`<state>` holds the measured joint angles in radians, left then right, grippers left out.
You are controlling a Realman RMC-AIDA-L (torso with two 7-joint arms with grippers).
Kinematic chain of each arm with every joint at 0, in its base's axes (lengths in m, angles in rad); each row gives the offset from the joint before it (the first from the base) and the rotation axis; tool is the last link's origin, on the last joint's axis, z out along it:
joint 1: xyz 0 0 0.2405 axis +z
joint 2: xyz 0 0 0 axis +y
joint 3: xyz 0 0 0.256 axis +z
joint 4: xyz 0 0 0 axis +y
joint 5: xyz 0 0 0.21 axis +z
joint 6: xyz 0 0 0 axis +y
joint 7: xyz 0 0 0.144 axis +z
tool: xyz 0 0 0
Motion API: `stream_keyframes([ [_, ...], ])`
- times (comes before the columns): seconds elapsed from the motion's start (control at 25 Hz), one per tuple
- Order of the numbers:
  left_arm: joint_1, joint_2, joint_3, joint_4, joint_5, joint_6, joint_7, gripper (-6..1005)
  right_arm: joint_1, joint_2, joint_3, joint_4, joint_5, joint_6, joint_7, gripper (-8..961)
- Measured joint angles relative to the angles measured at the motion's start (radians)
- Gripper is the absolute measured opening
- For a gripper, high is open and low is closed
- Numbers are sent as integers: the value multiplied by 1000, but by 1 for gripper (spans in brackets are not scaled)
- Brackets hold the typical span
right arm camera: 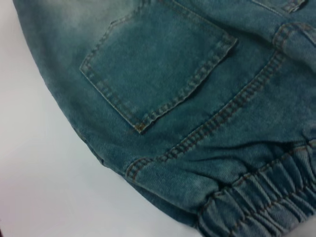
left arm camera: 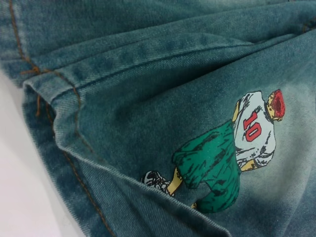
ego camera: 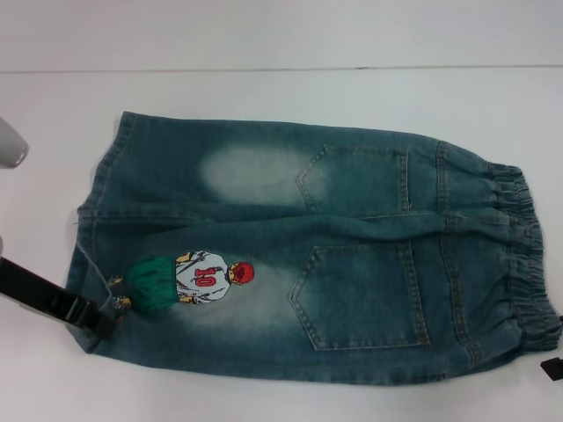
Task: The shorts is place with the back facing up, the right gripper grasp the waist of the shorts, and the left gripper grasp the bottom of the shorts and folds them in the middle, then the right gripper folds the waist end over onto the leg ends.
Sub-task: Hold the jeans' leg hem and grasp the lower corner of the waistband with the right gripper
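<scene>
— Those are the shorts [ego camera: 352, 264]?

— Yes, long faded blue denim, spread flat on the white surface, back side up. Two patch pockets [ego camera: 361, 294] face us, one above the other.

— Which way do they lie?

— Sideways. The waist of the shorts [ego camera: 519, 255], a gathered elastic band, points to the right. The bottom of the shorts [ego camera: 97, 229], the straight stitched hems, is at the left, and the nearer hem is a little rucked.

— Any decoration?

— A printed player [ego camera: 189, 281] with number 10 and green shorts on the nearer leg, beside pale faded patches.
</scene>
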<state>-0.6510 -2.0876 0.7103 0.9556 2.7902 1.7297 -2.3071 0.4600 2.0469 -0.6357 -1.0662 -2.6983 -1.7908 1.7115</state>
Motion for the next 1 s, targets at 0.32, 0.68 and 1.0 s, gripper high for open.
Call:
stream_keyframes([
  [0.32,0,-2,3,0,0,-8,1,29,12,4,10,13,15,8,-22,871],
  [0.68,-2,-2,11,-1,0,-10,-1,29,28,11,-22,41,17,3,-26,855],
  [1.0,-4,-5,11,-1,-1,-10,-2,36,31,14,-9,33,39,-3,-69,713],
])
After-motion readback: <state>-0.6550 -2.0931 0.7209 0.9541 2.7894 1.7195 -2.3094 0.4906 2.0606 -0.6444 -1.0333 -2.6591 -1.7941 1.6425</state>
